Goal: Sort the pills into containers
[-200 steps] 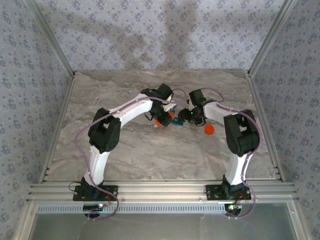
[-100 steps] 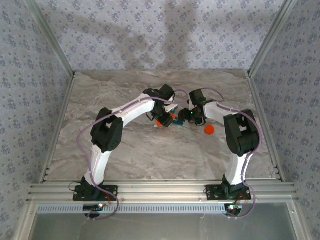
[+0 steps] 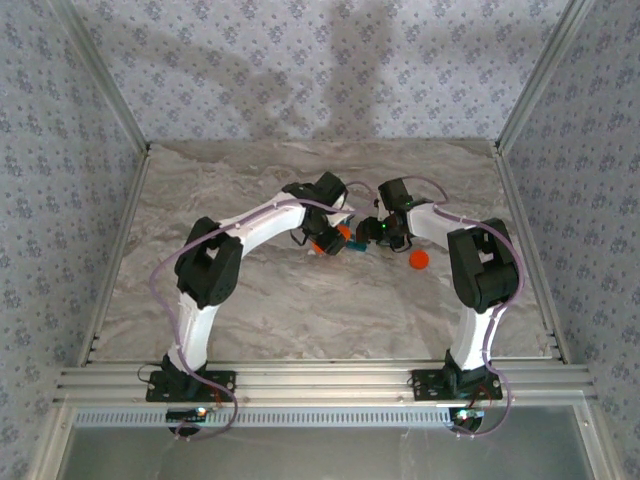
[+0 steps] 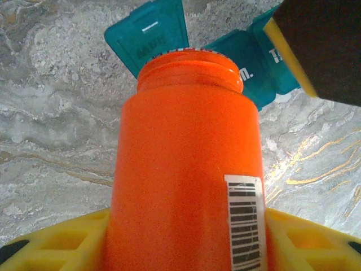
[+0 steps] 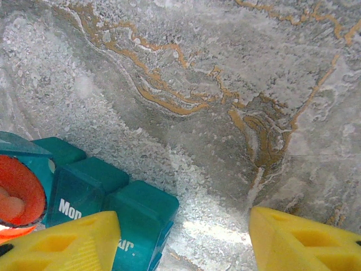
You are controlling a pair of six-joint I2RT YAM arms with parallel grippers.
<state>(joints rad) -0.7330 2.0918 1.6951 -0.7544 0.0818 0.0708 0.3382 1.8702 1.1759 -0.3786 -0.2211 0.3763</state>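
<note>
**A:** Where's the organiser?

**B:** The teal organiser lies on the marble tabletop, near the middle. It has a lid flipped up, I'd say so the compartments can take pills.

**A:** And the bottle?

**B:** The orange bottle is uncapped and tipped, with its mouth right at the open compartments, likely for pouring. A pale shape inside the mouth may be a pill. The orange cap lies well apart.

**A:** The pincers?

**B:** The left pincer pinches the bottle's body between its yellow fingers. The right pincer stands spread and holds nothing. One of its fingers is just beside the organiser, perhaps to steady it, but I can't tell whether it touches.
</note>
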